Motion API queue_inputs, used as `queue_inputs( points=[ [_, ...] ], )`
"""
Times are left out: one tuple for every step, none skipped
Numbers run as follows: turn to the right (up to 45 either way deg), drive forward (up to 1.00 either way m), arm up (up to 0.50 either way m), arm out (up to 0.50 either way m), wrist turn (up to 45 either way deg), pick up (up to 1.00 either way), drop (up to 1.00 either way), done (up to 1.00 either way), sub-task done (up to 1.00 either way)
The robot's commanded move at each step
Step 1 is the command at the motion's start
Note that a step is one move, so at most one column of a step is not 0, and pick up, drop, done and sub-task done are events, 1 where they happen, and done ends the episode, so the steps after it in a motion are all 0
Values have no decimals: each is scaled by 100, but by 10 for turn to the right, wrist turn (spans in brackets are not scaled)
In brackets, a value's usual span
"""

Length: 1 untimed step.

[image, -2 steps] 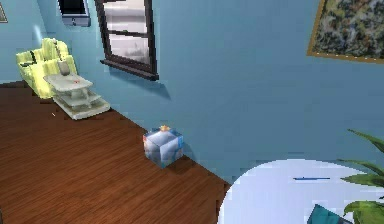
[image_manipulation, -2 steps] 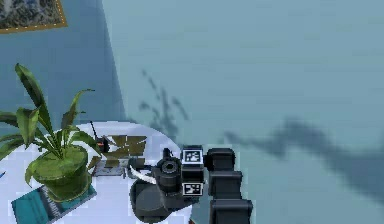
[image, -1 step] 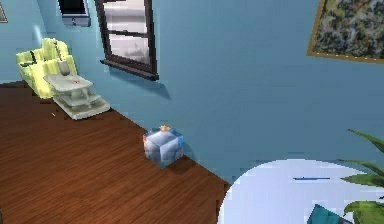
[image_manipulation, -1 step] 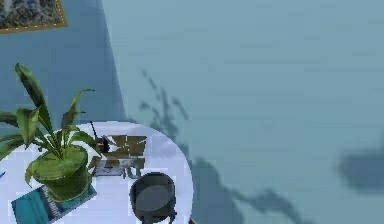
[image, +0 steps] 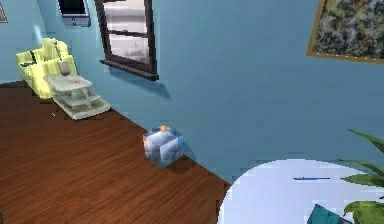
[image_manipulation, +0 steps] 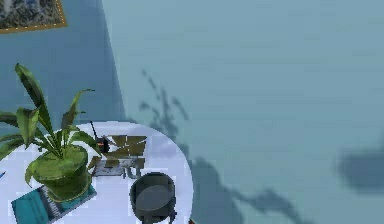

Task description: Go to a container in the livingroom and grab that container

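ok so everything placed off the round white tabletop (image: pixel 270 195); plain blue wall (image: pixel 250 70) runs right behind it, brown wooden floor (image: pixel 70 170) spreads out from it; a dark-framed window (image: pixel 127 35) sits in that wall well away from the tabletop, and a yellow-green armchair (image: pixel 40 65) is farther off still; gold-framed picture (image: pixel 350 30) hangs on the wall above the tabletop; a leafy green plant in a green pot (image_manipulation: pixel 55 150) stands on the tabletop; a white stepped side table (image: pixel 80 97) is well apart from the tabletop, just beside the armchair; a pale bluish box (image: pixel 163 146) is on the floor by the wall, nearer the tabletop than the side table is; the dark grey round container (image_manipulation: pixel 152 195) stands upright on the tabletop, near its edge; some olive folded thing (image_manipulation: pixel 125 155) lies on the tabletop between plant and container; fingers, can't tell how they stand
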Motion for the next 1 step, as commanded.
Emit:
queue_inputs(
  points=[
    [0,0,10,0,0,0,0,0,0]
  ],
)
